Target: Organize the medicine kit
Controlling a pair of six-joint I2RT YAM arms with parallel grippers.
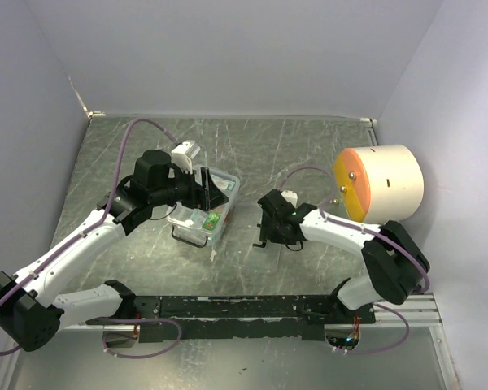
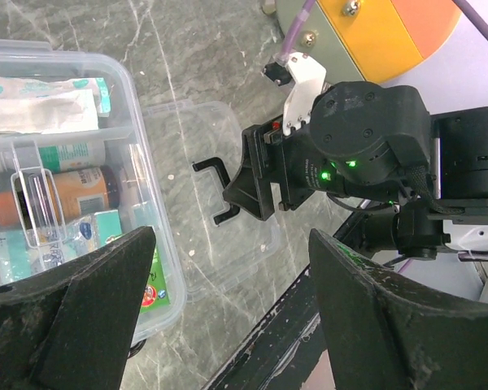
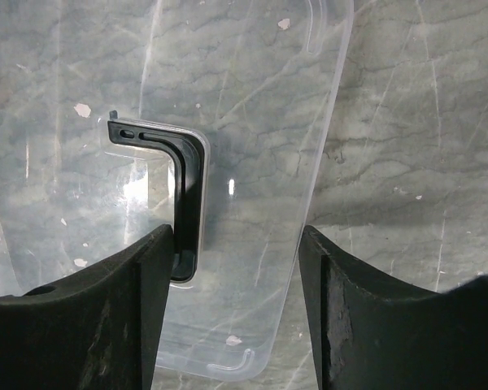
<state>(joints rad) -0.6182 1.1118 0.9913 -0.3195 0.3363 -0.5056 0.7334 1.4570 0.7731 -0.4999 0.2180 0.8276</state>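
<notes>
Spread wide and holding nothing, the right jaws are poised over the clear lid (image 3: 252, 97), with its black handle (image 3: 187, 187) lying flat between them. The medicine kit (image 2: 138, 187) sits open, partly under the left jaws, which are also wide and empty. It is already filled with packets (image 2: 41, 101), so refitting the lid is judged to remain.

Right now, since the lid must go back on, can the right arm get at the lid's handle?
Probably yes. The right gripper hangs open over the lid, with the handle between its fingers and nothing in the way.
</notes>
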